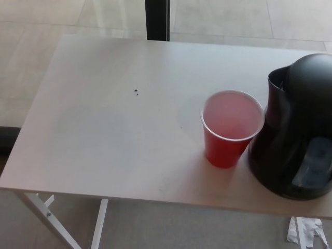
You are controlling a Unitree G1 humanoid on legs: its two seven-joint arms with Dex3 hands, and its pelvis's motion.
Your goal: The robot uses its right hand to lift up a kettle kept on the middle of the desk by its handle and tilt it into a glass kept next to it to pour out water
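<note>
Neither robot hand appears anywhere in the head view, so we cannot say whether the fingers of either are apart or together, and we cannot place the kettle against a hand; we record it by frame position instead.

The black kettle point(295, 137) stands upright at the right side of the frame, its right flank cut off by the picture edge. Its domed lid sits at the upper part of the body, the spout opening faces picture left near the top, and a pale bluish patch (a window or a reflection, we cannot tell which) shows low on its right side. We do not see the handle in this view.

Just beside the kettle, on its picture-left side, stands the red cup point(231, 129), upright, mouth open to the camera. Its rim lies very close to the kettle wall; whether the two touch we cannot tell. The inside of the cup reads pale pink; we cannot tell if it holds any liquid.

Both stand on the white desk point(104, 135), which fills most of the frame, toward its near right part. A small dark speck point(136, 93) lies on the desk surface left of centre, well apart from the cup.

A white desk leg point(46, 215) shows at lower left. A dark vertical post point(157, 19) rises beyond the far edge at top centre. Something white and crumpled point(306, 232) lies on the floor at lower right.
</note>
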